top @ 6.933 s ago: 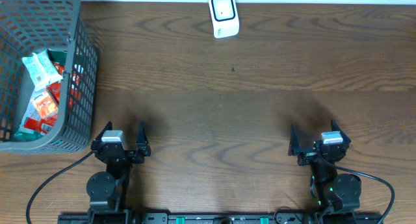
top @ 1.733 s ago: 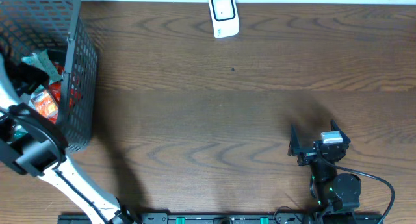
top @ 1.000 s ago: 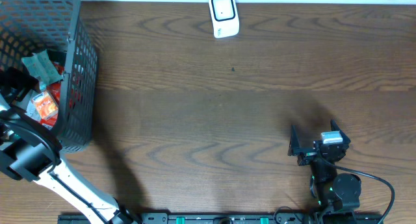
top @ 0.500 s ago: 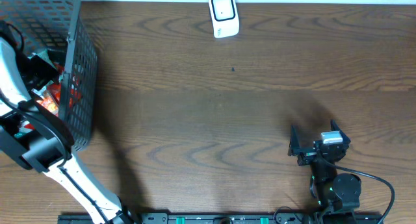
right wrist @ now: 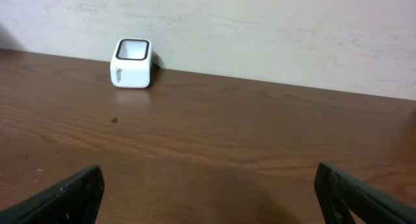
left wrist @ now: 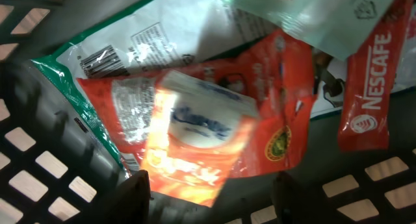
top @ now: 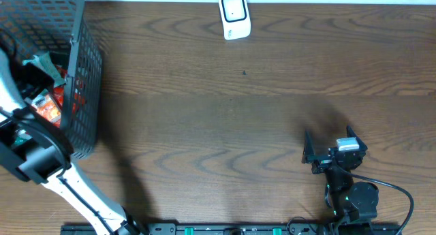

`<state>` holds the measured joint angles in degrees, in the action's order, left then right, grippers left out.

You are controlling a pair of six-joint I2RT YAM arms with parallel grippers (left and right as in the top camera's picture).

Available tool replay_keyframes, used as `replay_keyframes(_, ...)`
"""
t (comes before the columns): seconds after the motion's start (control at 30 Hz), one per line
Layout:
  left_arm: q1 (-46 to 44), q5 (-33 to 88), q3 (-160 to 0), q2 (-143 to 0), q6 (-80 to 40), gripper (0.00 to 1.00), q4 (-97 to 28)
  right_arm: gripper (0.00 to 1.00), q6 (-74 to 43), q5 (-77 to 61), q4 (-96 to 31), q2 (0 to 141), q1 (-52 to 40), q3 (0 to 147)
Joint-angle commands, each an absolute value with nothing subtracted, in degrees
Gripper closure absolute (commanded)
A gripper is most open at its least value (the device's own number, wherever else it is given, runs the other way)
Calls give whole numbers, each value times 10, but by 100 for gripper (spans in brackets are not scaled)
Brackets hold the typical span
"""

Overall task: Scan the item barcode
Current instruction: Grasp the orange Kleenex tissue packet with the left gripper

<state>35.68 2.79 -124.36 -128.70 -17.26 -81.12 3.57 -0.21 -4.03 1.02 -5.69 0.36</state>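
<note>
Several snack packets lie in the grey mesh basket [top: 83, 92] at the table's left. An orange packet with a white label [left wrist: 195, 143] lies in the middle of the left wrist view. A red Nescafe stick [left wrist: 374, 87] is to its right, and a green-edged white packet showing a barcode [left wrist: 104, 58] lies behind it. My left gripper [top: 30, 75] is down inside the basket. It [left wrist: 214, 201] stands open just over the orange packet's near edge, gripping nothing. The white scanner [top: 234, 16] stands at the table's far edge. My right gripper [top: 334, 153] rests open near the front right.
Basket mesh [left wrist: 39, 178] closes in around the left fingers on both sides. The scanner [right wrist: 132, 63] stands against a pale wall in the right wrist view, with brown wood table [top: 225, 126] between the basket and the right arm.
The left arm rose from its rest at the front and reached into the basket. Over the last second it shifted slightly above the packets. The right arm has not moved.
</note>
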Motion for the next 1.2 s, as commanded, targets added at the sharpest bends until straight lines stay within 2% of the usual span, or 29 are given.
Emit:
replay_keyframes(0.0,388,103,-1240,-1292,-133,38,-817,1,39,1,-43,8,-56,3)
replay_keyframes(0.33,421,103,-1200,-1292,-131,38,-811,1,39,1,-43,8,-56,3)
replay_keyframes(0.57,421,103,-1145,-1292,-131,42,-767,1,39,1,-43,8,-56,3)
replay_keyframes(0.73,420,109,-1139,-1292,-131,65,-760,1,39,1,-43,8,-56,3)
replay_keyframes(0.87,420,120,-1139,-1292,-131,70,-761,1,39,1,-43,8,-56,3)
replay_keyframes(1.07,420,127,-1139,-1292,-131,88,-761,1,39,1,-43,8,-56,3)
replay_keyframes(1.17,420,131,-1140,-1290,-134,93,-762,1,39,1,-43,8,-56,3)
